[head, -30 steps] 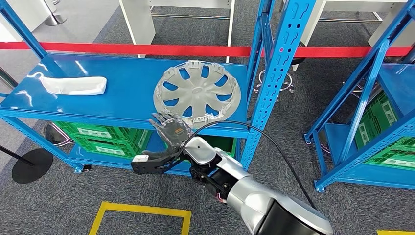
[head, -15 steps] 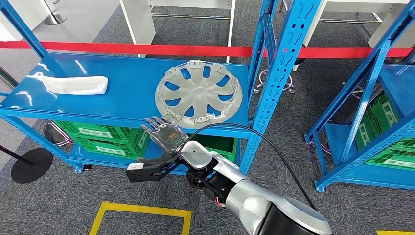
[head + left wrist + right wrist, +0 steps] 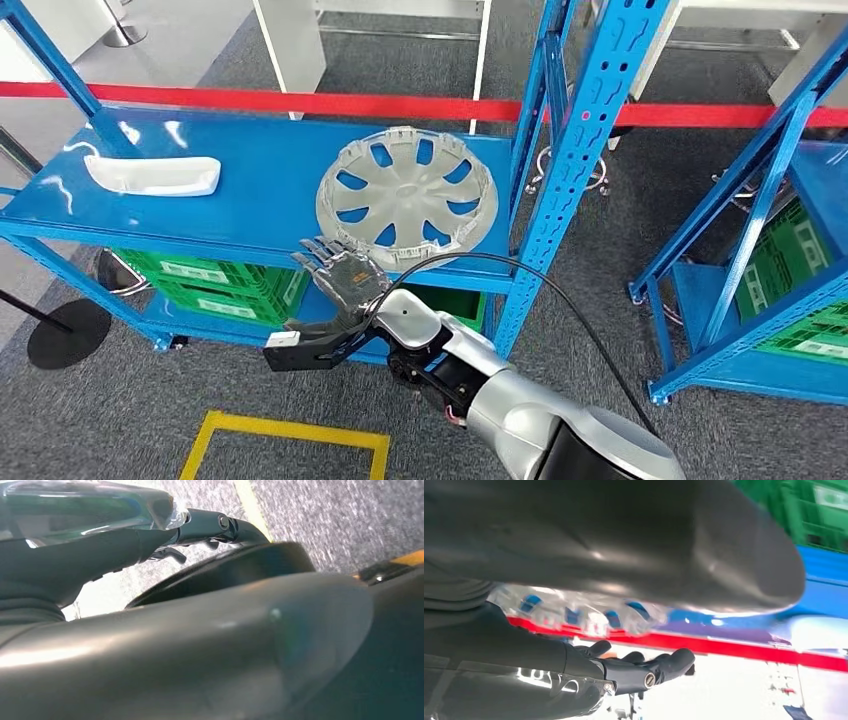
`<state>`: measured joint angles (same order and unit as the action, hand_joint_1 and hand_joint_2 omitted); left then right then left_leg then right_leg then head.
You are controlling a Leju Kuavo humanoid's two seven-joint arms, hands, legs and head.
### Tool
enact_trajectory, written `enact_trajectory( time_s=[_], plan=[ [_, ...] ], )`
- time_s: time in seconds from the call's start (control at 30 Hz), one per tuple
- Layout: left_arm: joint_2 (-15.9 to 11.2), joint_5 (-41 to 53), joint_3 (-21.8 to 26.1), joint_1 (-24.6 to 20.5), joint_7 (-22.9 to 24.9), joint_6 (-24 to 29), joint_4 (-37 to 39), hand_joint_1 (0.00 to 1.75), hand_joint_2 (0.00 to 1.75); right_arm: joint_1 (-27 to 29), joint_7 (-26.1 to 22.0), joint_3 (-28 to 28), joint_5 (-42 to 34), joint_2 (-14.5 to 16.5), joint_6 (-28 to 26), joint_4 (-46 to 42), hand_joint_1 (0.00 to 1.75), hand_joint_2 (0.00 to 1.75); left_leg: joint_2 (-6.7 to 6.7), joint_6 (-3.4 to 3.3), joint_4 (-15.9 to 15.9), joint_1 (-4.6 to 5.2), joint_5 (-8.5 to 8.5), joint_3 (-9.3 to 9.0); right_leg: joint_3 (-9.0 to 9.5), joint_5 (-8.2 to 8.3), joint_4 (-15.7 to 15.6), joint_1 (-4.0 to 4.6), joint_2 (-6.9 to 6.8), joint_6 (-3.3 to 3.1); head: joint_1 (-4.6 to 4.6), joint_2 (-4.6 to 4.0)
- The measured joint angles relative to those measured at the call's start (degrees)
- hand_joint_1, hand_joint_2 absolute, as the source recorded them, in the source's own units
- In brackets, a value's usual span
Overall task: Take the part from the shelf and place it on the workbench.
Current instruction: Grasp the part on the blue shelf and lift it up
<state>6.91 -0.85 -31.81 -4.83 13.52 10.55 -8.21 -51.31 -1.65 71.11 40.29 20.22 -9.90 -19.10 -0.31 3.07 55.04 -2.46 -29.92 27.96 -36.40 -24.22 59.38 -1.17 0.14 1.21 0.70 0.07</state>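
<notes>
My open right hand (image 3: 335, 280) hovered at the front edge of a blue metal shelf (image 3: 260, 200), just short of a round silver plastic wheel cover (image 3: 406, 196).

The wheel cover, the part I was to take, lay flat on the shelf's top deck near its right upright, with my spread, empty fingers (image 3: 318, 252) just in front of its near rim and not touching it. A white curved plastic piece (image 3: 152, 174) lay well apart on the same deck, toward the left. Green plastic crates (image 3: 215, 285) sat on the lower deck; I could not tell what they held. My left hand (image 3: 200, 527) showed dark fingers over grey carpet, but I could not tell whether they were spread or curled. A red barrier tape (image 3: 400, 105) ran behind the shelf.
</notes>
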Motion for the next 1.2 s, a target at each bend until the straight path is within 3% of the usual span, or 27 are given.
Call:
enact_trajectory(
  time_s=[0.07, 0.13, 0.17, 0.23, 0.27, 0.3, 0.33, 0.4, 0.47, 0.57, 0.63, 0.67, 0.73, 0.77, 0.8, 0.83, 0.87, 0.9, 0.97, 1.03, 1.2],
  plan=[
    [0.03, 0.06, -0.04, -0.02, 0.01, -0.01, -0.02, 0.0, 0.0, -0.01, 0.07, 0.19, -0.38, 0.08, -0.25, 0.03, 0.0, 0.0, 0.09, 0.49, -0.2, -0.12, -0.33, -0.19, 0.08, -0.53, 0.03, 0.07, 0.15, -1.15, -0.2, -0.01],
    [0.04, 0.13, -0.05, -0.08, 0.0, -0.02, -0.04, 0.0, 0.0, -0.15, 0.13, 0.28, -0.68, 0.16, -0.62, 0.04, 0.0, 0.0, 0.23, 0.77, 1.99, -0.21, -1.59, 0.7, 0.65, -1.0, -0.02, -0.01, 0.22, -2.11, -0.38, -0.01],
    [0.04, 0.16, -0.06, -0.12, -0.01, -0.02, -0.05, 0.0, 0.0, -0.21, 0.14, 0.31, -0.76, 0.22, -0.8, 0.04, 0.0, 0.0, 0.28, 0.82, 5.01, -0.17, -2.84, 2.29, 0.99, -1.21, -0.09, -0.03, 0.2, -2.51, -0.53, -0.01],
    [0.02, 0.2, -0.07, -0.12, 0.0, -0.02, -0.05, 0.0, 0.0, -0.24, 0.15, 0.39, -0.88, 0.23, -1.14, 0.13, 0.0, 0.0, 0.3, 0.73, 13.62, 0.08, -5.54, 7.46, 1.4, -1.62, -0.08, 0.23, 0.17, -3.05, -0.77, -0.01],
    [0.0, 0.2, -0.08, -0.07, -0.01, -0.02, -0.05, 0.0, 0.0, -0.19, 0.14, 0.44, -0.97, 0.22, -1.28, 0.21, 0.0, 0.0, 0.3, 0.62, 16.9, 0.17, -6.0, 9.89, 1.6, -1.82, -0.08, 0.41, 0.22, -3.21, -0.84, -0.01],
    [-0.03, 0.22, -0.08, -0.04, -0.01, -0.03, -0.05, 0.0, 0.0, -0.13, 0.12, 0.49, -1.08, 0.22, -1.44, 0.29, 0.0, 0.0, 0.3, 0.41, 18.16, 0.26, -5.3, 11.42, 1.87, -2.05, -0.08, 0.57, 0.31, -3.3, -0.87, -0.01],
    [-0.06, 0.25, -0.08, -0.02, -0.02, -0.05, -0.05, 0.0, 0.0, -0.09, 0.09, 0.54, -1.2, 0.22, -1.61, 0.37, 0.0, 0.0, 0.3, 0.11, 17.0, 0.37, -3.44, 11.71, 2.25, -2.3, -0.08, 0.71, 0.42, -3.31, -0.89, -0.01],
    [-0.14, 0.28, -0.08, -0.05, 0.02, -0.09, -0.04, 0.0, 0.0, -0.08, -0.03, 0.62, -1.38, 0.23, -1.9, 0.43, 0.0, 0.0, 0.32, -0.68, 9.79, 0.73, 1.7, 9.45, 3.16, -2.91, -0.09, 0.87, 0.58, -3.12, -0.9, -0.01],
    [-0.18, 0.29, -0.08, -0.08, 0.1, -0.12, -0.03, 0.0, 0.0, -0.11, -0.19, 0.7, -1.53, 0.23, -2.1, 0.44, 0.0, 0.0, 0.34, -1.21, 3.88, 1.16, 4.11, 7.03, 3.5, -3.41, -0.05, 1.17, 0.68, -2.66, -0.92, -0.01],
    [-0.21, 0.4, -0.08, -0.03, 0.22, -0.16, -0.04, 0.0, 0.0, -0.12, -0.35, 0.91, -1.67, 0.22, -2.24, 0.45, 0.0, 0.0, 0.22, -1.56, 2.46, 1.34, 3.84, 6.34, 3.49, -3.63, -0.33, 1.3, 0.66, -1.78, -0.8, -0.01],
    [-0.19, 0.53, -0.08, 0.02, 0.25, -0.19, -0.05, 0.0, 0.0, -0.23, -0.38, 1.07, -1.73, 0.19, -2.38, 0.45, 0.0, 0.0, 0.15, -2.11, 2.23, 1.11, 3.8, 6.01, 2.98, -4.68, 1.12, 1.22, 0.56, -1.13, -0.6, -0.01],
    [-0.15, 0.61, -0.09, -0.01, 0.25, -0.21, -0.05, 0.0, 0.0, -0.29, -0.38, 1.12, -1.78, 0.16, -2.48, 0.45, 0.0, 0.0, 0.17, -2.41, 2.12, 0.98, 3.74, 5.81, 1.83, -5.92, 3.55, 1.18, 0.53, -0.82, -0.46, -0.01],
    [-0.15, 0.75, -0.1, -0.04, 0.25, -0.26, -0.04, 0.0, 0.0, -0.29, -0.38, 1.24, -1.85, 0.06, -2.71, 0.51, 0.0, 0.0, 0.23, -2.83, 2.12, 0.98, 3.49, 5.61, -2.29, -9.05, 11.44, 1.12, 0.48, -0.38, -0.2, -0.01],
    [-0.17, 0.78, -0.1, -0.01, 0.25, -0.27, -0.04, 0.0, 0.0, -0.23, -0.35, 1.29, -1.86, 0.0, -2.84, 0.57, 0.0, 0.0, 0.25, -2.92, 2.13, 1.0, 3.37, 5.53, -4.35, -9.98, 14.9, 1.11, 0.48, -0.28, -0.18, -0.01],
    [-0.19, 0.8, -0.1, 0.02, 0.26, -0.28, -0.03, 0.0, 0.0, -0.17, -0.32, 1.33, -1.88, -0.05, -2.98, 0.66, 0.0, 0.0, 0.21, -2.96, 2.15, 1.03, 3.25, 5.41, -5.61, -9.91, 16.62, 1.12, 0.48, -0.3, -0.17, -0.01],
    [-0.2, 0.81, -0.1, 0.04, 0.26, -0.28, -0.03, 0.0, 0.0, -0.13, -0.27, 1.36, -1.9, -0.09, -3.15, 0.73, 0.0, 0.0, 0.13, -2.94, 2.15, 1.06, 3.1, 5.21, -5.73, -8.69, 15.96, 1.12, 0.48, -0.43, -0.15, -0.01],
    [-0.19, 0.81, -0.11, 0.05, 0.26, -0.28, -0.04, 0.0, 0.0, -0.11, -0.19, 1.38, -1.92, -0.1, -3.37, 0.79, 0.0, 0.0, 0.04, -2.89, 2.15, 1.1, 2.9, 4.9, -4.61, -6.51, 12.88, 1.15, 0.48, -0.7, -0.13, -0.01],
    [-0.15, 0.81, -0.13, 0.03, 0.26, -0.28, -0.04, 0.0, 0.0, -0.12, -0.11, 1.39, -1.97, -0.1, -3.59, 0.84, 0.0, 0.0, -0.05, -2.79, 2.14, 1.13, 2.67, 4.56, -2.75, -4.04, 8.39, 1.21, 0.47, -1.1, -0.09, -0.01],
    [-0.04, 0.81, -0.15, -0.01, 0.28, -0.31, -0.05, 0.0, 0.0, -0.19, 0.19, 1.4, -2.1, -0.08, -3.95, 0.91, 0.0, 0.0, -0.14, -2.4, 2.18, 1.29, 2.25, 4.21, 0.49, -1.23, 1.3, 1.47, 0.43, -1.88, -0.16, -0.01],
    [0.02, 0.81, -0.17, -0.02, 0.34, -0.37, -0.04, 0.0, 0.0, -0.26, 0.6, 1.43, -2.22, -0.06, -4.08, 1.02, 0.0, 0.0, -0.14, -2.0, 2.27, 1.36, 2.02, 4.29, 1.34, -1.15, -0.43, 1.72, 0.46, -2.15, -0.27, -0.01],
    [-0.04, 0.81, -0.4, -0.02, 0.48, -0.36, -0.03, 0.0, 0.0, -0.3, 1.8, 1.55, -2.32, 0.05, -4.09, 1.28, 0.0, 0.0, -0.11, -2.21, 1.83, 1.28, 2.02, 3.97, 1.39, -1.13, -0.64, 1.76, 0.62, -2.2, -0.35, -0.01]
  ],
)
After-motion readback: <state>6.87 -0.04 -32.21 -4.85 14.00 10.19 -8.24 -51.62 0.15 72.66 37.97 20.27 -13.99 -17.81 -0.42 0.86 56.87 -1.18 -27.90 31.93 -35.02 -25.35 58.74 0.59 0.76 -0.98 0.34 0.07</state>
